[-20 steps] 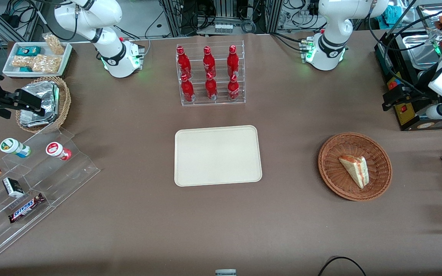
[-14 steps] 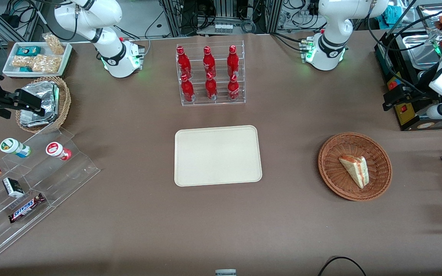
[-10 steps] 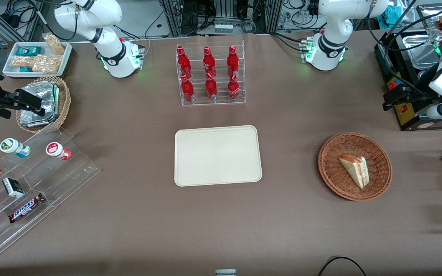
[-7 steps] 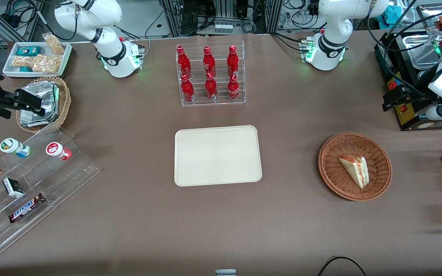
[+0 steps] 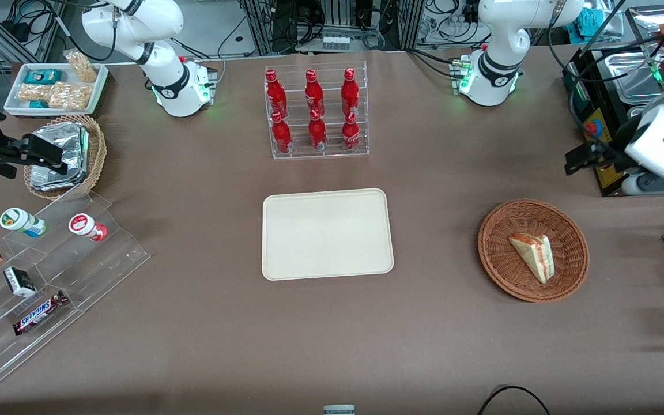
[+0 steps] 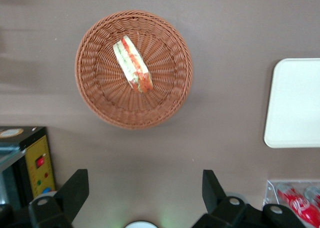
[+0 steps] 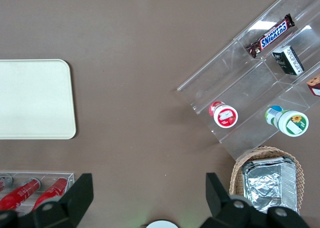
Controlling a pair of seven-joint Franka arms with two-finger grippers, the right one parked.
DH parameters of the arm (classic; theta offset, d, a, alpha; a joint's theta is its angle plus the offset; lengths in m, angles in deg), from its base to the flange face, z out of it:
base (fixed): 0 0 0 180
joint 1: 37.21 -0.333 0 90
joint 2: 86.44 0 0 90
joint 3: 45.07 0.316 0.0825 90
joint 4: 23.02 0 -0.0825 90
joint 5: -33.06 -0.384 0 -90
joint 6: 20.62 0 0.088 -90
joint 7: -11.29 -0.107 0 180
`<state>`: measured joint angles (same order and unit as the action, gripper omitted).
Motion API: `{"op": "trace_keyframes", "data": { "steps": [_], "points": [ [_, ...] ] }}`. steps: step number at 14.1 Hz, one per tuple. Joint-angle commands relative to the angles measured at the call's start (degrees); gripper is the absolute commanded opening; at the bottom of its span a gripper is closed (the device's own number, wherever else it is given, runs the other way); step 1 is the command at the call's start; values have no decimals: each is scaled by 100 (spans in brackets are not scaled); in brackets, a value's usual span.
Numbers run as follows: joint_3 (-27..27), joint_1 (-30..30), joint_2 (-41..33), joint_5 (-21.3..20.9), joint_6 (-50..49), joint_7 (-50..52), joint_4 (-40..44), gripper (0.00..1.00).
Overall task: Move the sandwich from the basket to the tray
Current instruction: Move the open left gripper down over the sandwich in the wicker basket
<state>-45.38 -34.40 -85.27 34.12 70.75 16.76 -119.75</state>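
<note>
The sandwich (image 5: 532, 256) lies in the basket (image 5: 502, 271), a pale wedge with its red and green filling edge showing, point aimed away from the front camera and toward the tray. It rests slightly toward the working arm's end of the basket floor, with open wicker all around it and no contact with the rim. In the left wrist view the sandwich (image 6: 132, 64) shows as a slim wedge near the middle of the basket (image 6: 97, 102).

The gripper (image 6: 145, 200) hangs high above the table, farther from the front camera than the basket, its two dark fingers (image 6: 75, 190) spread wide apart with nothing between them. In the front view only the arm's white body and a dark bracket (image 5: 583, 154) show at the working arm's end of the table, above the black control box (image 5: 606, 167) with its red button.

The tray (image 5: 327, 234) sits flat mid-table, bare, well apart from the basket, with a broad strip of brown tablecloth (image 5: 436, 230) between them. Its rounded corner and low rim also show in the left wrist view (image 6: 295, 105).

Farther from the front camera than the tray stands a clear rack (image 5: 316, 112) of red bottles, apart from the tray's edge. Nearer the front camera than both tray and basket, the cloth runs open to the table edge.
</note>
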Motion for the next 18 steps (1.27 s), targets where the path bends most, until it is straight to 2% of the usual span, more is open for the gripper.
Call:
{"op": "trace_keyframes", "data": {
  "steps": [1, 6, 10, 16, 18],
  "points": [
    [30, -27, -64, -18, 932, -117, -1055, 100],
    [268, -27, 198, -10, 3374, -135, -2665, 100],
    [443, -202, 787, 157, 4080, 67, -2676, 100],
    [444, -185, 1560, 1816, 4890, 322, -2474, 100],
    [444, -159, 1780, 1994, 4943, 393, -2377, 100]
  ]
}}
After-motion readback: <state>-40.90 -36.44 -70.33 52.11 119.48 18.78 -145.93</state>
